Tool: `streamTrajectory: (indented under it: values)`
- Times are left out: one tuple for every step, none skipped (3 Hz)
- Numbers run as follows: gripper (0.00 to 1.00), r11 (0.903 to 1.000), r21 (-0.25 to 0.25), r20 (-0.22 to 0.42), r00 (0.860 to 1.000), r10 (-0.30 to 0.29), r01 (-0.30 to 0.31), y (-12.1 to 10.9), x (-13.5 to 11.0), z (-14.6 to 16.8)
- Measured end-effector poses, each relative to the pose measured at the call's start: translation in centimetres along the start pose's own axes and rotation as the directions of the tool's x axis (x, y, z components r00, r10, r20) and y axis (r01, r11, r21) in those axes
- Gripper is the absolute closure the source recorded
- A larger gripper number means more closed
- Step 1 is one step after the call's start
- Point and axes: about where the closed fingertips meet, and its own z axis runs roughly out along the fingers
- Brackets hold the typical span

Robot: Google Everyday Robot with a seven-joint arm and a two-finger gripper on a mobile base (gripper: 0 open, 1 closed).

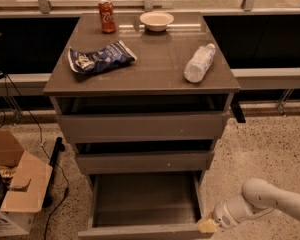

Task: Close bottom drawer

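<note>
The bottom drawer of the grey cabinet stands pulled far out, its shallow grey box empty and its flat front at the picture's lower edge. My gripper is on a white arm coming in from the lower right. Its tip is at the right end of the drawer's front. The two drawers above, the middle drawer and the top drawer, stand slightly out.
On the cabinet top lie a red can, a white bowl, a blue chip bag and a lying plastic bottle. An open cardboard box and a black cable lie on the floor at left.
</note>
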Motion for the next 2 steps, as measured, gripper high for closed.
streamTrajectory:
  values:
    - [1.0,0.9976,-0.03,0.008,0.998,0.062,-0.062,-2.6,2.0,3.6]
    - [1.0,0.9907,-0.021,0.053,0.989,0.136,-0.135,-4.8,3.1,5.5]
